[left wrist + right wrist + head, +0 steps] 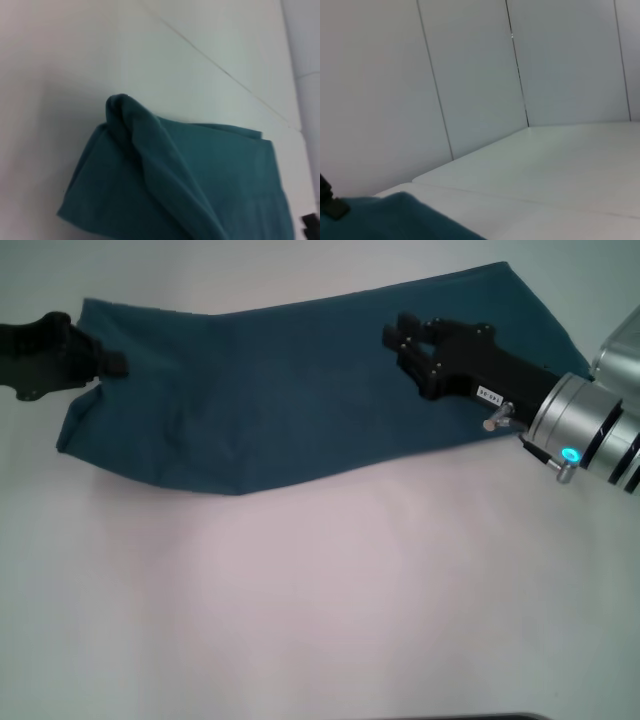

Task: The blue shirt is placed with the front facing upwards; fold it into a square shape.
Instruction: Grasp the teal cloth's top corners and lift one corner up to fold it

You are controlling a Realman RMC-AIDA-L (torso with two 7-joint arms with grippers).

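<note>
Blue shirt (pixel 280 390): I'm seeing it lying as a long folded band across the table (pixel 320 620).
Left end effector (pixel 112 364): pinching the band's left edge.
Right end effector (pixel 408 338): hovering over the right half; grip, I cannot tell.
Room: near table lying open.

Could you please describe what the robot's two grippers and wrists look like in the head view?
Both grippers are matte black. The right gripper has blocky fingers, a small white label, and a silver cylindrical wrist with black rings and a glowing blue light. Of the left gripper, only a black body shows.

Plain teal-blue shirt (pixel 280 400) on a white table (pixel 320 610).
</note>
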